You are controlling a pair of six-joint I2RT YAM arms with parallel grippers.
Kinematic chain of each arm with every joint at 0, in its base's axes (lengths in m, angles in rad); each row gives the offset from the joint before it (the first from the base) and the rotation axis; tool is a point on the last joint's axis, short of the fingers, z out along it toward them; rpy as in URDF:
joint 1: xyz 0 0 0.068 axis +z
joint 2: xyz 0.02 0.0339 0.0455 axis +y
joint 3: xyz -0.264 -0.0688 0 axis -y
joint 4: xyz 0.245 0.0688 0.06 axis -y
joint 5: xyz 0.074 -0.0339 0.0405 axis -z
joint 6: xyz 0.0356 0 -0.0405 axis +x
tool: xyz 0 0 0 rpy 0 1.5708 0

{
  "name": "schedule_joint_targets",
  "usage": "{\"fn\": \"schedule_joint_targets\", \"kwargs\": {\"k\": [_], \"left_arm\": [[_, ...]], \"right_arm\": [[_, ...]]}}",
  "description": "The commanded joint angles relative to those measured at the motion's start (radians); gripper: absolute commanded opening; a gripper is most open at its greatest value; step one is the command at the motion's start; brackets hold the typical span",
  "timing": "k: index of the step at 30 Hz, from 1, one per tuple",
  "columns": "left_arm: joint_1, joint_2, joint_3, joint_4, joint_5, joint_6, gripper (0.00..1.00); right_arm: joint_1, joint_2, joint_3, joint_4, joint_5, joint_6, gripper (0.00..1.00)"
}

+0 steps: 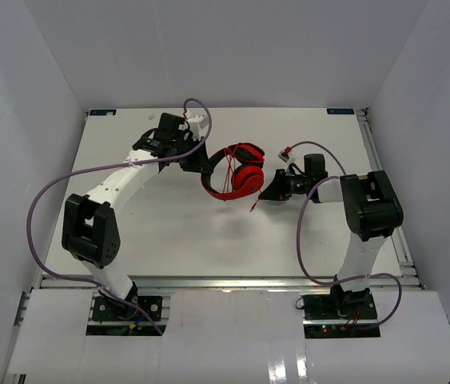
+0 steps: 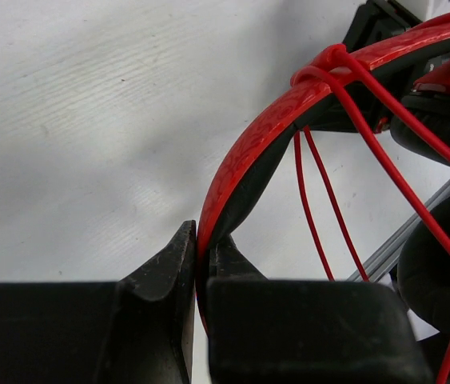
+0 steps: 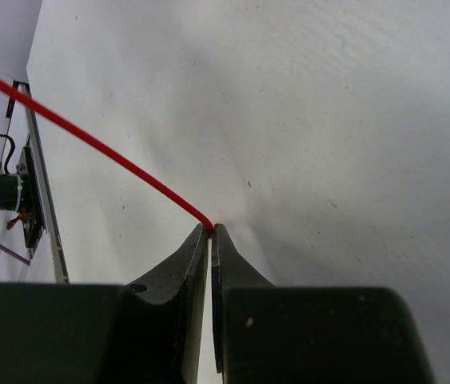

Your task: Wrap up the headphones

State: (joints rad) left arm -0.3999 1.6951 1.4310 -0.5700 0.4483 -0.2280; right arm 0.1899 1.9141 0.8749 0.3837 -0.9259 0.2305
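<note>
The red headphones are held up over the middle of the white table, with the thin red cable wound in several turns across the headband and ear cups. My left gripper is shut on the red-and-black headband, its jaws clamped on the middle of the band's arch. My right gripper is just right of the ear cups and is shut on the free end of the cable, pinched at its fingertips. A short cable tail hangs below it. The plug is not visible.
Thick purple robot cables loop beside both arms. The table is white, with metal rails at the right edge and the front edge. White enclosure walls stand on the left, back and right.
</note>
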Motion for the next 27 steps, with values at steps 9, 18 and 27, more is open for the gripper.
{"fn": "schedule_joint_targets", "kwargs": {"k": [9, 18, 27], "left_arm": [[0.064, 0.011, -0.038, 0.192, -0.081, -0.170, 0.00], [0.056, 0.158, -0.074, 0.247, -0.281, -0.274, 0.00], [-0.035, 0.298, -0.029, 0.239, -0.484, -0.398, 0.00]], "right_arm": [[0.079, 0.011, -0.008, -0.044, -0.025, -0.028, 0.08], [0.096, 0.061, -0.003, 0.068, -0.031, 0.057, 0.08], [0.137, 0.094, 0.005, 0.122, -0.041, 0.117, 0.08]]}}
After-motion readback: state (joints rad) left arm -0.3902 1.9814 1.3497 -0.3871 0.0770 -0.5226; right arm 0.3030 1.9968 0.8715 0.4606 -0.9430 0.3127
